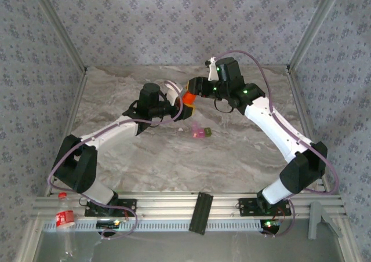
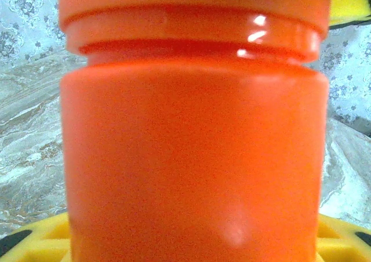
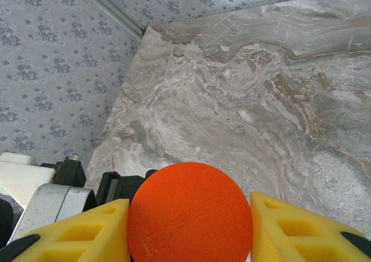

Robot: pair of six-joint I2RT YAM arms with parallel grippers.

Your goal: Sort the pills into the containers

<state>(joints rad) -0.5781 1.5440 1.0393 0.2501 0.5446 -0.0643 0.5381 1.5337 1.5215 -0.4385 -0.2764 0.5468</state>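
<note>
— Where are the containers [image 1: 200,133]?
— They lie on the table [image 1: 174,169], near the middle. One half is pink and one half is green, and the two are stuck together. They are apart from both arms.
— What is the bright thing just behind them?
— That is the orange bottle [image 1: 188,99]. The two arms meet at it.
— Who holds it?
— The left gripper [image 1: 177,106] holds its fat body. The left wrist camera is very close to the bottle, with a yellow finger [image 2: 40,239] at each bottom corner.
— And the right gripper [image 1: 196,91]?
— It is at the other end. Its yellow pads [image 3: 81,233] sit close on both sides of the round cap [image 3: 190,210], but it is opening
</note>
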